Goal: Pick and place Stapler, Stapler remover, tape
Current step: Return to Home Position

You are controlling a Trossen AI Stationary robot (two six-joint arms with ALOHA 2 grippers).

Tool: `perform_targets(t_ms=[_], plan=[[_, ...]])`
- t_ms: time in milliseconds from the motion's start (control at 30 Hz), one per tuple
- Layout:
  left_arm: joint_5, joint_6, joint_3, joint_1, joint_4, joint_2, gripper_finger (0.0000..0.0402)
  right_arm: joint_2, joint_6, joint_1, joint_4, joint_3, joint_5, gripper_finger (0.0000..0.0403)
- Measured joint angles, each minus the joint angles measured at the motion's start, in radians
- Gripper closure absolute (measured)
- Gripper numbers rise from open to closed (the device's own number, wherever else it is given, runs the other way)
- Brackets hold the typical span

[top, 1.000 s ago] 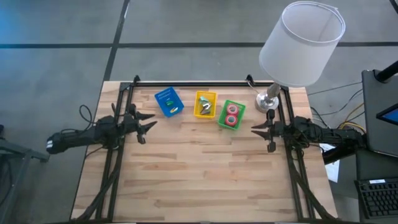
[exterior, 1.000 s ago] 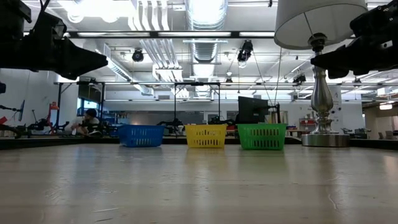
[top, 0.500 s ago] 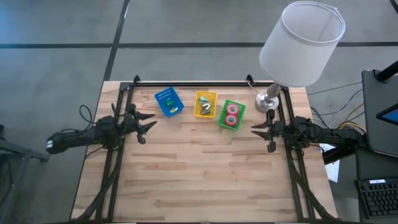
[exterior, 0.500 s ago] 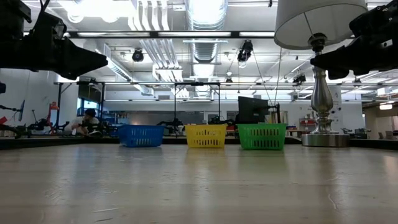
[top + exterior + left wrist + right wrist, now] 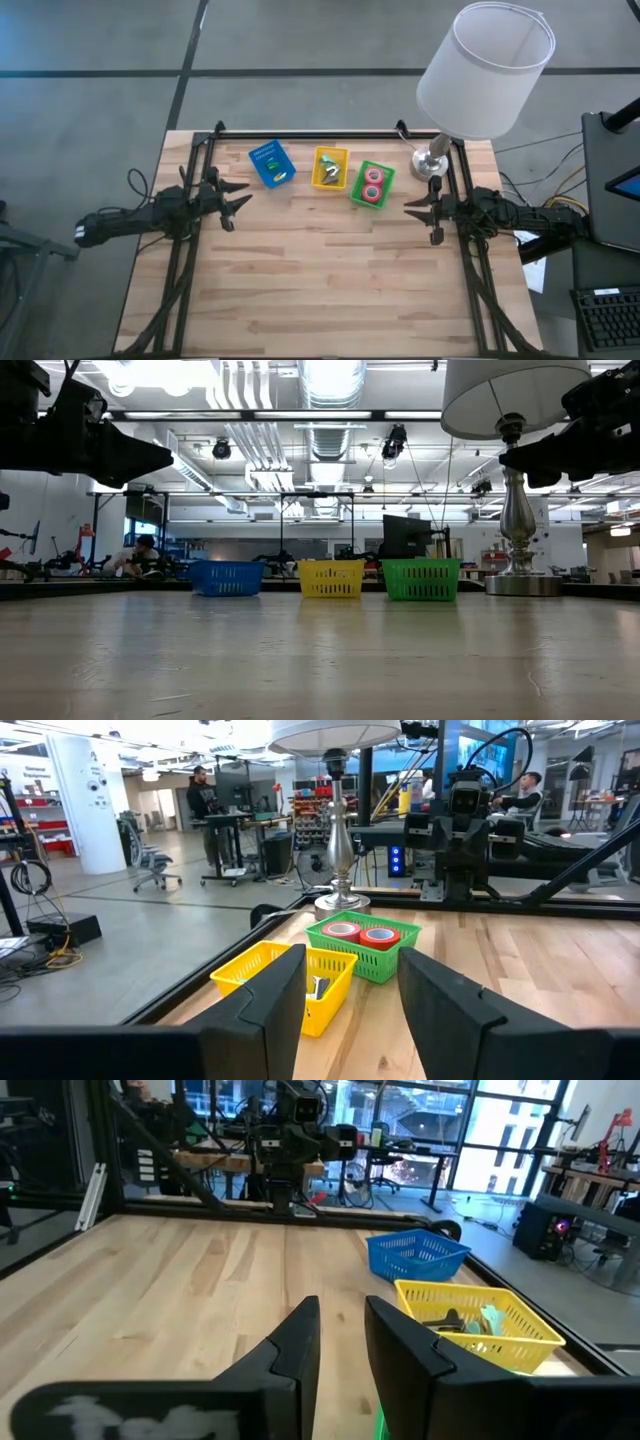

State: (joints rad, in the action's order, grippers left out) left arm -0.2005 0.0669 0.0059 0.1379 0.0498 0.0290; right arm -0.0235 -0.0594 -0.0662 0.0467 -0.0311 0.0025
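Observation:
Two pink-red tape rolls (image 5: 372, 184) lie in the green bin (image 5: 386, 176), also seen in the left wrist view (image 5: 362, 933). The yellow bin (image 5: 318, 160) holds small dark and pale-green items (image 5: 470, 1320). The blue bin (image 5: 271, 163) stands left of it; it holds small green and pale-yellow items. The three bins sit in a row near the far edge. My left gripper (image 5: 235, 200) hovers open over the table's left side. My right gripper (image 5: 415, 208) hovers open over the right side, near the green bin. Neither touches anything.
A table lamp stands at the far right corner, its metal base (image 5: 430, 163) right beside the green bin and its white shade (image 5: 485, 70) high above. Black frame rails (image 5: 310, 132) run along the far edge and both sides. Bare wood (image 5: 320, 280) fills the middle and near part.

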Motion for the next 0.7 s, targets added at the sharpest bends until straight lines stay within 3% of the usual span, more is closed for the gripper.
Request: perform_targets(t_ms=[367,700], plan=[[0.000,0.000,0.000,0.000,0.001,0.000,0.0239,0.000,0.004,0.000,0.000,0.000,0.000,0.0339],[0.000,0.000,0.000,0.000,0.001,0.000,0.0239,0.001,0.000,0.000,0.000,0.000,0.000,0.0327]])
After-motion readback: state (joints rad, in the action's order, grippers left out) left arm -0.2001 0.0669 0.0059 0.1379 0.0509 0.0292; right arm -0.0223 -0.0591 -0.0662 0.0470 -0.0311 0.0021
